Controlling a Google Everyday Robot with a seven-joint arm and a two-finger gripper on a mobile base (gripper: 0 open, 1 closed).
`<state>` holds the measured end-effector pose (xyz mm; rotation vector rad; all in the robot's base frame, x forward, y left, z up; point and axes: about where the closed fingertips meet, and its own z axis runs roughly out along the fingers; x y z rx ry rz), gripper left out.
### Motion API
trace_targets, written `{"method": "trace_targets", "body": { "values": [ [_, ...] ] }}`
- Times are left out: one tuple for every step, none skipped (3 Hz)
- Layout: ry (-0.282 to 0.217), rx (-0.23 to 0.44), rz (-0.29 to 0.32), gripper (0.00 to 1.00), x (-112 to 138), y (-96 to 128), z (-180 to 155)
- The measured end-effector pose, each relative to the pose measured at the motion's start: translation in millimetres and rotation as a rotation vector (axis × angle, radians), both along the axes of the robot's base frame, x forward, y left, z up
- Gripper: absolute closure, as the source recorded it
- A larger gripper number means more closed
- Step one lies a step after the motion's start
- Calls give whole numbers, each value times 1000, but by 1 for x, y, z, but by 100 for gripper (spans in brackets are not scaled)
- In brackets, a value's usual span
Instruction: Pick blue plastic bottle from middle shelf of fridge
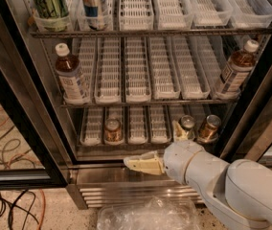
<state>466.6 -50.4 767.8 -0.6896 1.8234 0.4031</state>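
Gripper [150, 143], spread wide and empty, sits at lower centre; the upright blue plastic bottle [72, 80] stands above-left on the middle shelf [141, 101].

Matt cream plastic hand [150, 143] hangs before the shiny ribbed steel grille [94, 192].

3 gold cans [112, 130], floor cables [4, 209], clear plastic wrap [148, 215]
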Motion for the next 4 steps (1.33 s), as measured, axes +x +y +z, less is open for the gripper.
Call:
{"method": "trace_targets", "body": {
  "values": [
    [0,0,0,0,0,0,0],
    [2,17,6,0,0,3,-1],
    [-61,-6,-40,0,4,-13,-9],
    [-175,-72,-70,0,-1,-10,-20]
  ]
}}
